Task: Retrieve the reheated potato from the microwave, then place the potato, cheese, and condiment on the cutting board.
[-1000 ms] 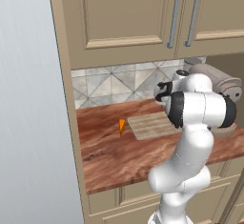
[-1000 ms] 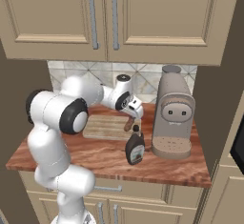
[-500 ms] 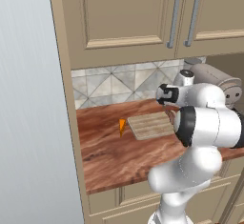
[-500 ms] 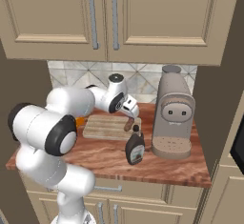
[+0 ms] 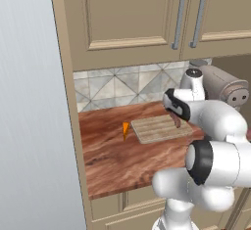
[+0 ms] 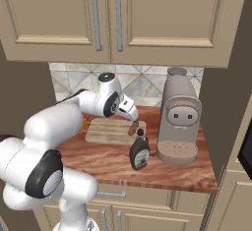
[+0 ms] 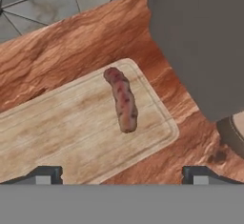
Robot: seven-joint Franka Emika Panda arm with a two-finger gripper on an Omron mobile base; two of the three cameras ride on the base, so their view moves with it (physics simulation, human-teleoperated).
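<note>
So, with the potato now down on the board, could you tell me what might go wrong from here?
1. The reddish-brown oblong potato lies near the corner of the light wooden cutting board; being rounded, it might roll off if nudged.
2. The squat dark brown condiment bottle stands just in front of the board, so the open gripper could tip it.
3. The orange cheese wedge sits on the counter beyond the board's far end; reaching it means crossing over the potato.

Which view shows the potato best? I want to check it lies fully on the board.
The hand view: the potato lies whole and unblocked on the cutting board, near one end. In the right base view it is a small lump at the board's end; in the left base view the arm partly hides it.
</note>
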